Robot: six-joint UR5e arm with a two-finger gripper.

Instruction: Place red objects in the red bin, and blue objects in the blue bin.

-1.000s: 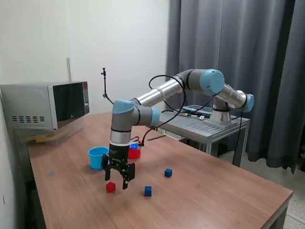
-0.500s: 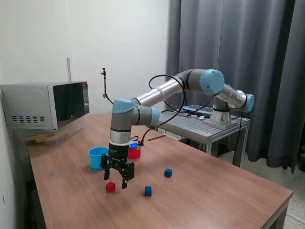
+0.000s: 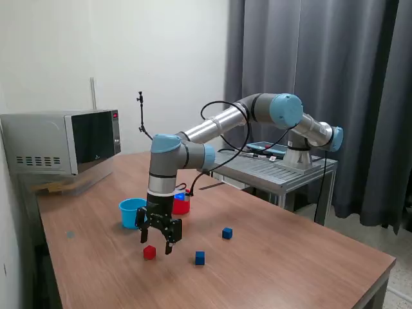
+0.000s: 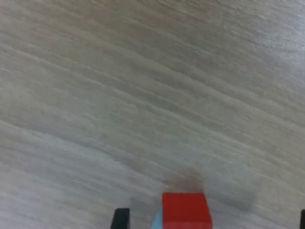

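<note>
My gripper [image 3: 156, 245] hangs open just above the wooden table, fingers pointing down, nothing held. A small red cube [image 3: 149, 252] lies on the table right under its fingers. In the wrist view this red cube [image 4: 186, 210] sits at the picture's edge, beside one dark fingertip [image 4: 121, 218]. Two dark blue cubes rest further toward the exterior view's right, one near [image 3: 200, 258] and one further back [image 3: 226, 233]. The light blue cup [image 3: 132, 212] stands behind the gripper. The red cup [image 3: 183, 206] is partly hidden by the arm.
A microwave [image 3: 64, 140] stands at the table's back, on the exterior view's left. A metal side table [image 3: 277, 168] carries the arm's base at the right. The wooden table's [image 3: 290, 257] front edge runs close by at the exterior view's right.
</note>
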